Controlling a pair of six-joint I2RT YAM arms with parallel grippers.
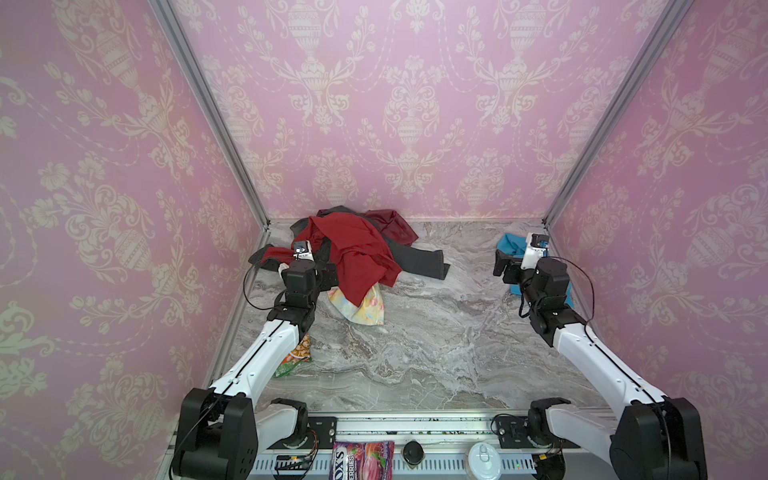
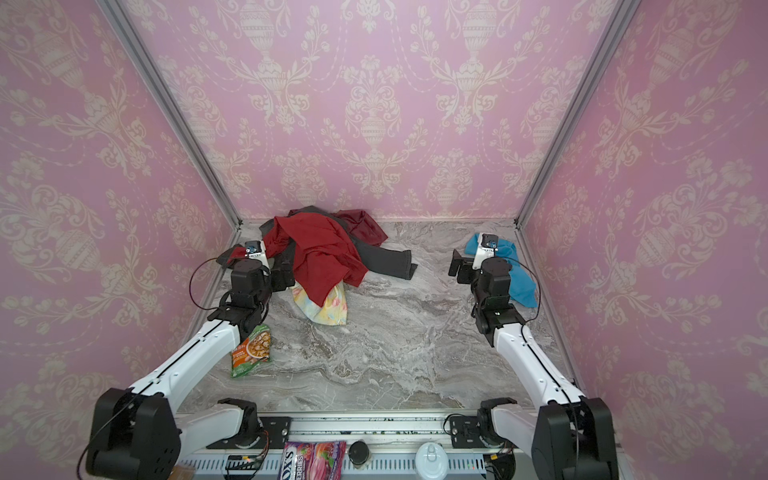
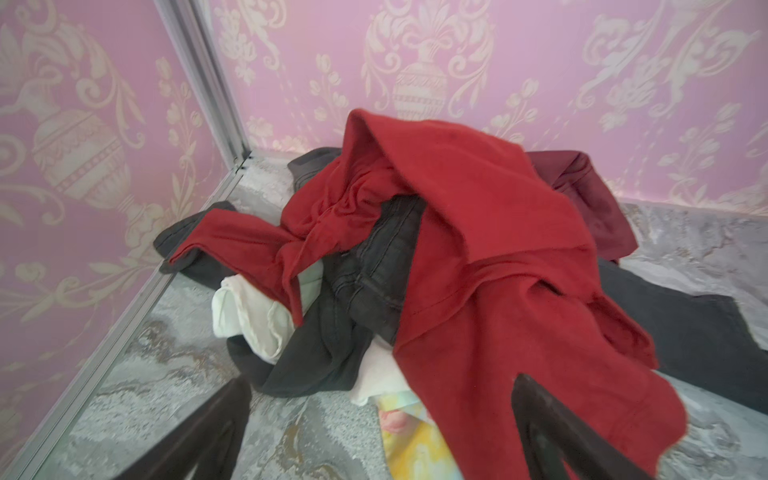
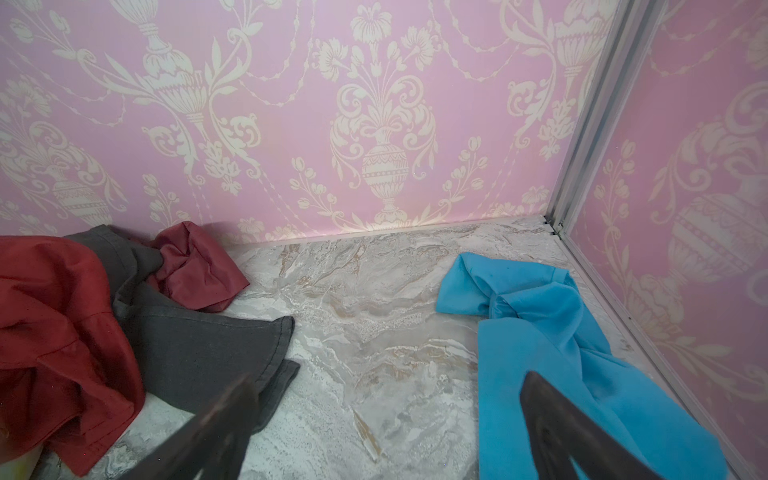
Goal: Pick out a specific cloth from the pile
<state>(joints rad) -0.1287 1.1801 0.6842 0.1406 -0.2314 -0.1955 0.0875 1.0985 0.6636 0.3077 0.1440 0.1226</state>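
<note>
The cloth (image 4: 540, 332), plain turquoise, lies on the marble table (image 1: 436, 353) in the far right corner, well apart from the pile (image 1: 353, 249); its long axis runs along the right wall (image 4: 685, 249), one bunched end pointing at the back wall (image 4: 374, 104), the rest trailing towards the near side; in both top views the right arm covers its middle, so blue shows beyond the wrist and beside it (image 2: 521, 286). The right gripper (image 4: 388, 380) hangs over the cloth's inner edge with its jaws spread wide; bare marble shows between them, and one finger (image 4: 552, 415) overlaps the blue fabric, though whether it touches cannot be told. The pile sits far left against the back wall: a red cloth (image 1: 353, 253) draped on top, a dark grey cloth (image 1: 419, 262) stretching right from under it, a maroon cloth (image 1: 392, 226) behind, a pastel floral cloth (image 1: 361, 307) poking out at the near edge, a white cloth (image 3: 249, 316) tucked beneath. The left gripper (image 3: 380, 386) is at the pile's near left side, jaws apart, gripping nothing; a snack packet (image 2: 251, 349) lies beside the left arm.
</note>
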